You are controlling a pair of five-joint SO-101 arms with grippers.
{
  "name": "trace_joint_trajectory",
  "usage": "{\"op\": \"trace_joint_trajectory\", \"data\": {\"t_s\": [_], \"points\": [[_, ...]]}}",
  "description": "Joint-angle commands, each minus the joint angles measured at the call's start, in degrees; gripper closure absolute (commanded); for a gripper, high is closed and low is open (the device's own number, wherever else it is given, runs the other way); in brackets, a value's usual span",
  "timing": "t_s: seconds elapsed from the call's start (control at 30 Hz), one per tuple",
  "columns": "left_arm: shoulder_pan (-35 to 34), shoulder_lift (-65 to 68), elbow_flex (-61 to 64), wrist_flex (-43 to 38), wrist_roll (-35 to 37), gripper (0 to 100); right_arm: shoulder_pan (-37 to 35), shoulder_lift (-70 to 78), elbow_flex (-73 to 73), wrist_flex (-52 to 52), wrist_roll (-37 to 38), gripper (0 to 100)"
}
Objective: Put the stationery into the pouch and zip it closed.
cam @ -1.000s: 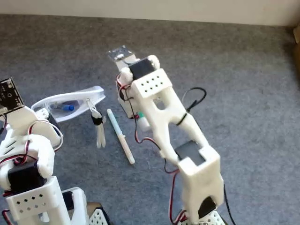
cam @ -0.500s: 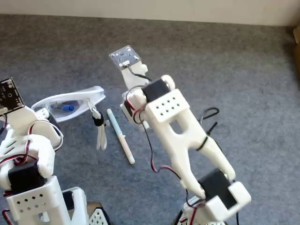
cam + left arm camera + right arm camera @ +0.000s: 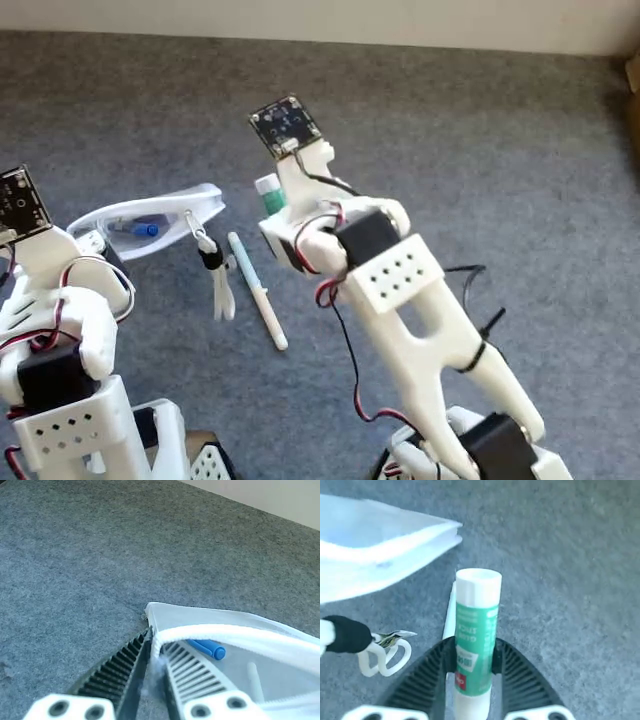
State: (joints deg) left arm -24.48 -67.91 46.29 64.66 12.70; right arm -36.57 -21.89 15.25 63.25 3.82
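Note:
My right gripper (image 3: 472,655) is shut on a green and white glue stick (image 3: 476,630), which it holds above the carpet; from above the glue stick (image 3: 270,195) shows beside the arm, right of the pouch. The translucent white pouch (image 3: 150,222) lies open at the left with a blue pen (image 3: 145,229) inside. My left gripper (image 3: 155,652) is shut on the pouch's rim (image 3: 210,630). A light blue and white pen (image 3: 256,290) lies on the carpet between the arms, and a white looped pull tab with a black band hangs from the pouch's zipper.
Grey carpet covers the whole surface, with open room at the right and far side. A pale wall edge (image 3: 400,25) runs along the back.
The right arm has lifted, raising the glue stick off the carpet. The left arm and the pouch have stayed still.

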Motion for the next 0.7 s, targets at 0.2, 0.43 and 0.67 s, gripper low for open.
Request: {"op": "trace_joint_trajectory", "data": {"t_s": [0.2,0.43,0.67], "points": [[1.71,0.57,-2.86,-1.32,-0.44,99,-1.27,-11.47,6.55,-9.1,0.18,99.3],[1.71,0.57,-2.86,-1.32,-0.44,99,-5.76,-18.07,10.42,-9.89,0.18,99.3],[1.71,0.57,-2.77,-1.32,-0.44,99,-8.22,-24.22,12.35,-9.98,0.18,99.3]]}}
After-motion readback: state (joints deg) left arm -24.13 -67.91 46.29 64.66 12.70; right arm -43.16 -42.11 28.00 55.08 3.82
